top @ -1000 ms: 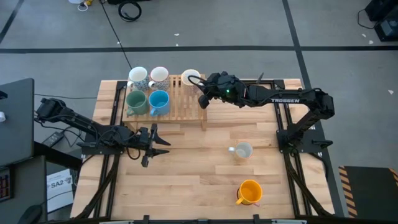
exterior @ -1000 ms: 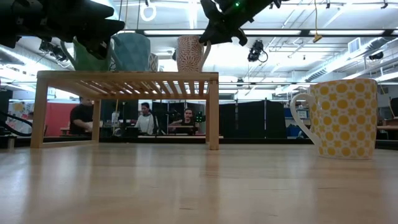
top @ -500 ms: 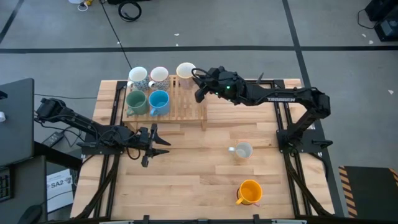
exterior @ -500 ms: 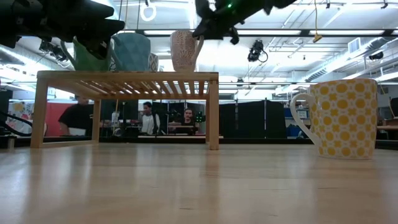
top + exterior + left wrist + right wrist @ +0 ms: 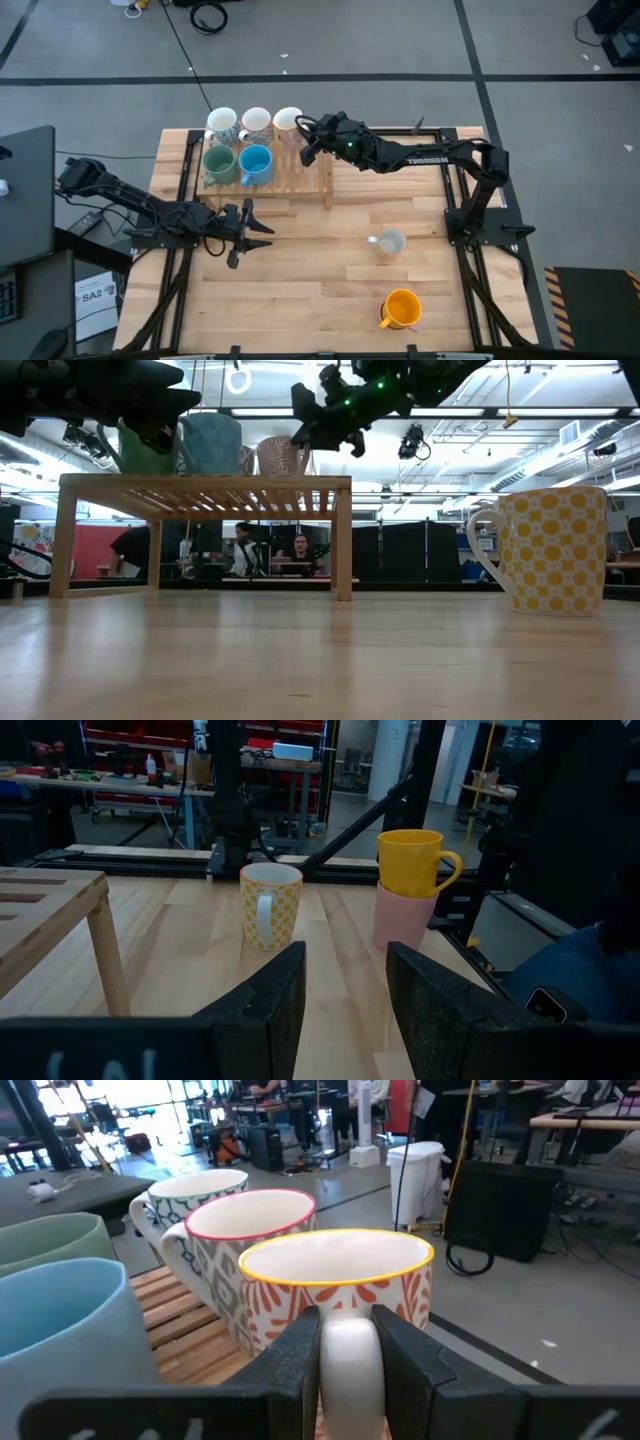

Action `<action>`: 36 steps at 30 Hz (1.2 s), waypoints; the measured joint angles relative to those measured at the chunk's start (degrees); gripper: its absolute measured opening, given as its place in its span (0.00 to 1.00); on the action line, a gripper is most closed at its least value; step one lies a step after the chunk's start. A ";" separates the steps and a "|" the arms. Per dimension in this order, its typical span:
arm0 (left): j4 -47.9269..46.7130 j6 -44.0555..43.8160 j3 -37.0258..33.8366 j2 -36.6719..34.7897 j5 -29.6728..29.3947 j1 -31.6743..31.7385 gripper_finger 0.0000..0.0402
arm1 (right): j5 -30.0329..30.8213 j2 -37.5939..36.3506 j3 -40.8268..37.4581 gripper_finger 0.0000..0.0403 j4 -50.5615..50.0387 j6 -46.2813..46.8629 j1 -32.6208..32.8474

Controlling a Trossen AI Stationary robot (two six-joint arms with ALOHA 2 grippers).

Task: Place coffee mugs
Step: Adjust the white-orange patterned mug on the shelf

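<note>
The right gripper point(image 5: 305, 140) reaches over the far side of the wooden rack point(image 5: 300, 175) with its fingers point(image 5: 300, 1355) closed on the handle of a white mug with an orange leaf pattern point(image 5: 345, 1285). That mug sits at the rack's far edge, last in a back row beside a pink-rimmed mug point(image 5: 245, 1230) and a white mug with a dark pattern point(image 5: 190, 1190). In front of that row stand a green mug point(image 5: 218, 163) and a blue mug point(image 5: 255, 162). The left gripper point(image 5: 255, 230) is held level well above the table point(image 5: 300, 300) just in front of the rack's left end, its fingers point(image 5: 270, 995) partly apart with nothing between them. On the open table a yellow-dotted mug point(image 5: 270, 905) stands nearer the middle, and an orange mug point(image 5: 412, 860) sits stacked on a pink mug point(image 5: 405, 918) towards the front edge. In the low view, people point(image 5: 240, 550) sit in the room behind the rack.
</note>
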 joint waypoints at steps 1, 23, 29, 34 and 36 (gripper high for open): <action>-0.03 0.00 0.00 0.00 0.00 0.00 0.37 | 0.15 0.43 0.04 0.21 0.48 -0.01 0.03; -0.07 0.09 0.00 0.00 0.00 0.00 0.37 | 1.36 0.80 0.04 0.22 1.06 0.83 0.15; -0.09 0.09 0.00 0.00 0.00 0.02 0.37 | 3.13 0.82 0.02 0.22 1.00 0.86 0.98; -0.09 0.09 0.00 0.00 0.00 0.02 0.37 | 6.18 0.85 -0.02 0.22 1.10 0.15 2.14; -0.09 0.10 0.00 0.00 0.00 0.02 0.37 | 6.73 0.91 -0.04 0.22 1.76 0.02 2.46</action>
